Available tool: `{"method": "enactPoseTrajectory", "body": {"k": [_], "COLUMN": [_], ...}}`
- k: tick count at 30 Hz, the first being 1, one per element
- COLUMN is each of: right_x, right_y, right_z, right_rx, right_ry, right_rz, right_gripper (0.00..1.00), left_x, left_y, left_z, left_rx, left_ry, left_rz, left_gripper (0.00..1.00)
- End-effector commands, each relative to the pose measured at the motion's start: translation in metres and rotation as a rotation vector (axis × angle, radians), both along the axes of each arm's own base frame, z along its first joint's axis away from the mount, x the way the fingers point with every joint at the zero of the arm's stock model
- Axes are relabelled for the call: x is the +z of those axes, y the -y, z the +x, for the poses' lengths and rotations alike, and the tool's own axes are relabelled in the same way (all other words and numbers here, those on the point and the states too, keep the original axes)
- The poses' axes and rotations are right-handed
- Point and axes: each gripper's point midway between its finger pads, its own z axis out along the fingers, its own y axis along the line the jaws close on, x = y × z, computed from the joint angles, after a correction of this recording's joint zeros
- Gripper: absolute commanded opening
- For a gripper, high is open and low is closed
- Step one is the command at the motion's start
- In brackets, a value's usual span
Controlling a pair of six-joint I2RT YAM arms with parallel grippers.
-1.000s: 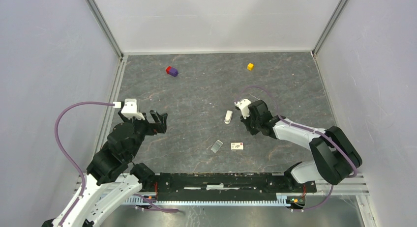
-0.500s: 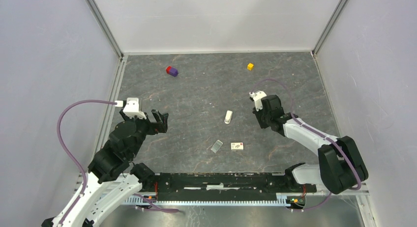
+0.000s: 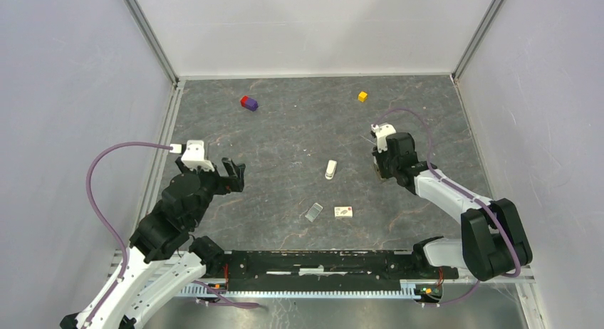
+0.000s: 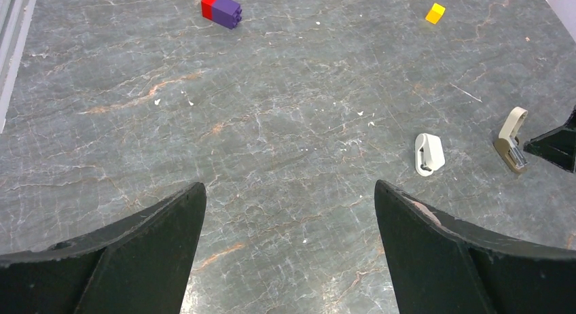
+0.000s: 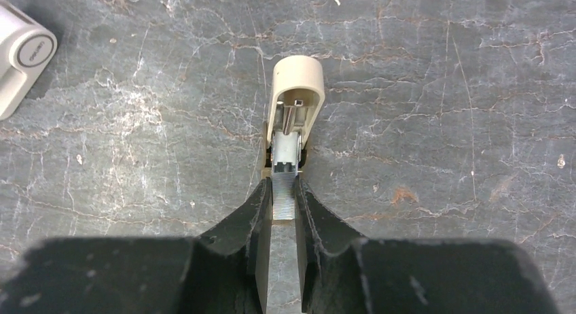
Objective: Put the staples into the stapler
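On the right of the veined grey stone-look table (image 5: 441, 90), the right gripper (image 5: 284, 189) is clamped on a ribbed strip of staples at the channel of the stapler (image 5: 297, 83), whose rounded cream plastic arm is swung open. The left gripper (image 4: 289, 219) hangs with its fingers wide apart.

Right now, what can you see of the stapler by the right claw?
The stapler is tiny: cream-white plastic around a grey metal channel. It lies on the table, top arm hinged open and tilted up. The right claw pinches a ribbed grey metal strip lined up with that channel's near end.
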Motion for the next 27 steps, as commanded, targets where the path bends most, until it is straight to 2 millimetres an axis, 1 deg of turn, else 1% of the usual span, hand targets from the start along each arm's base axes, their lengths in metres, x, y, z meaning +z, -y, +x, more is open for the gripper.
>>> {"method": "enactPoseTrajectory", "body": {"k": [1, 25, 26, 27], "right_x": [0.018, -0.004, 0.0, -0.001], "right_y": [-0.001, 0.005, 0.004, 0.004], "right_z": [0.016, 0.005, 0.01, 0.01], "right_rx": [-0.048, -0.084, -0.086, -0.086], "right_ry": [0.092, 0.062, 0.085, 0.085], "right_rz": [0.048, 0.06, 0.068, 0.069], "right_gripper": [0.22, 0.22, 0.22, 0.22], "left_x": [0.005, 0.005, 0.005, 0.005], "left_y": [0.001, 0.002, 0.002, 0.002], "left_z": [0.004, 0.004, 0.004, 0.004], "left_rx": [-0.018, -0.021, -0.021, -0.021], "left_ry": [0.026, 0.024, 0.024, 0.025], "left_rz": [0.039, 0.04, 0.04, 0.039], "left_gripper": [1.0, 1.0, 1.0, 1.0]}}
